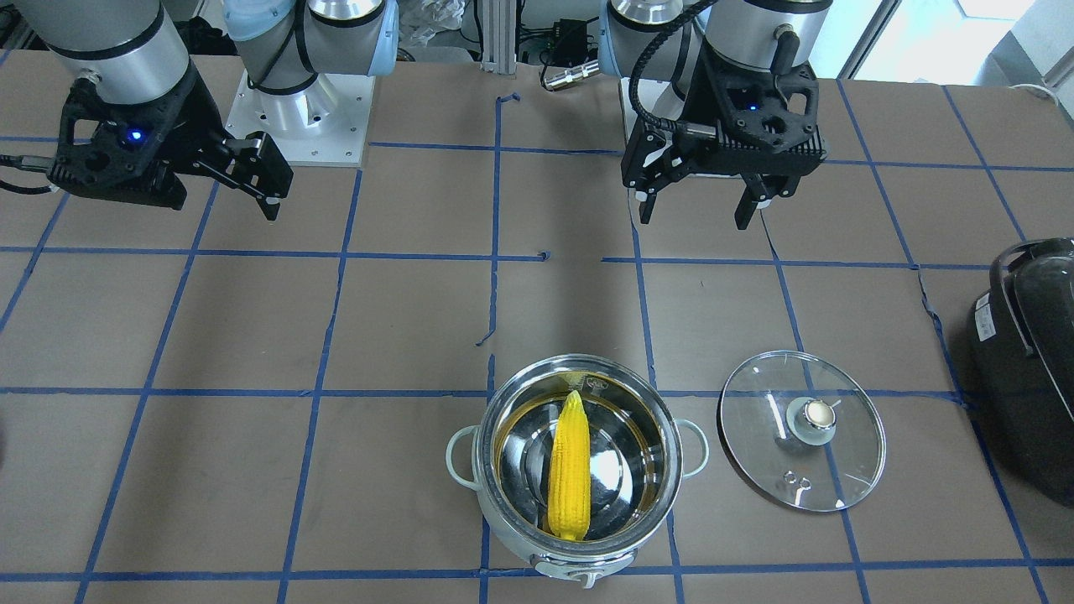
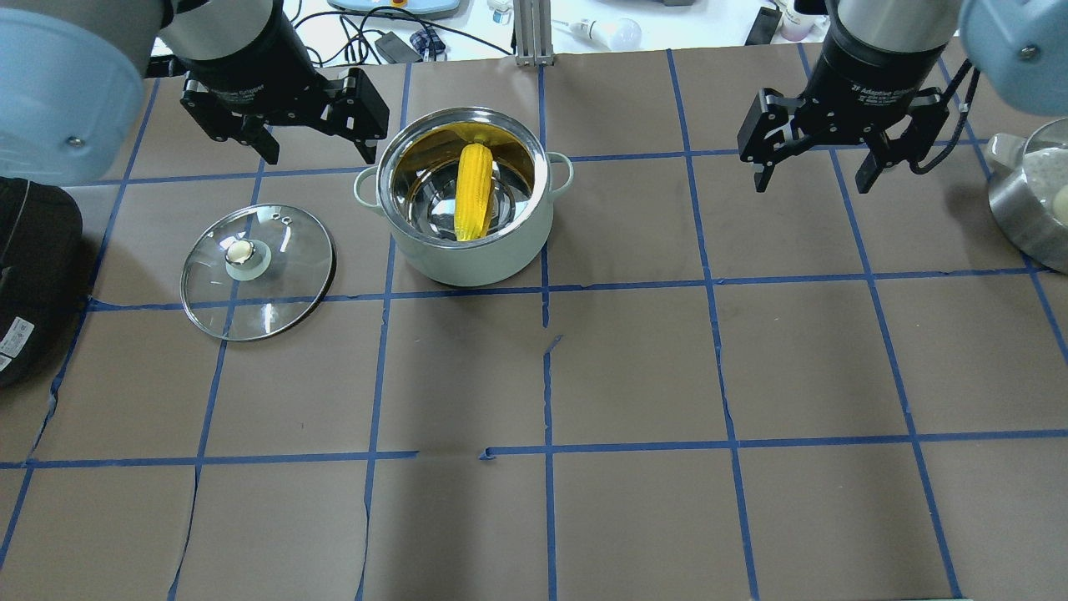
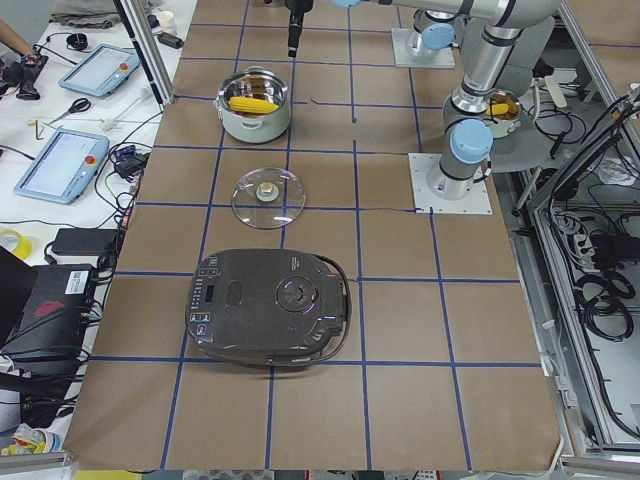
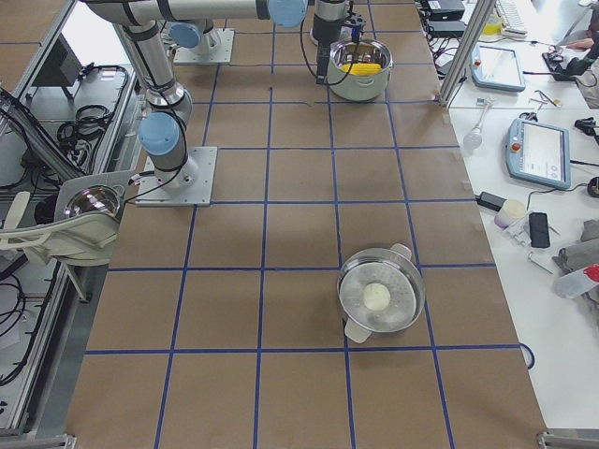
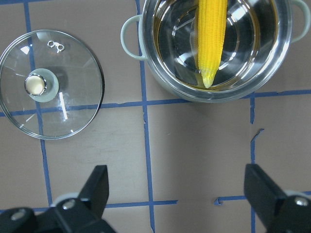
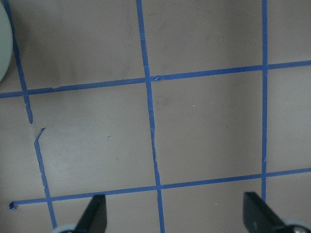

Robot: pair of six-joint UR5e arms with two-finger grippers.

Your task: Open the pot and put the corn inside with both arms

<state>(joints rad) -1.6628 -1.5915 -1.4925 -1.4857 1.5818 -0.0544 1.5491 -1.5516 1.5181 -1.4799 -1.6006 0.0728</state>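
Yellow against the shiny steel inside, the corn (image 1: 569,466) is seen lying in the pot (image 2: 467,259), lengthwise across the bottom. Its narrow tip is turned toward the robot's side and its thick end is close to the far wall. The pot is uncovered and stands upright on the desk (image 2: 634,359), which is covered in brown paper and marked off in squares by blue tape (image 2: 713,284).

The glass lid (image 1: 801,430) is laid flat on the desk just beside the pot, on the robot's left of it. It does not touch the pot, and its knob (image 1: 818,413) faces up.

The left end effector (image 1: 695,210) is held above the desk on the robot's side of the pot and lid, clear of both. Its fingers (image 5: 97,187) are spread wide and nothing is gripped between them. In the left wrist view the pot, the corn and the lid are all seen beyond those fingers.

The right end effector (image 2: 814,179) is held above the desk well apart from the pot, on the robot's right. It is likewise spread wide and holds nothing. Only brown paper, tape lines and a sliver of the pot's pale wall are shown in the right wrist view.

A black appliance (image 3: 270,305) with a handle is set at the desk's left end, beyond the lid. A steel bowl (image 4: 381,299) with something pale and round in it is placed toward the right end.
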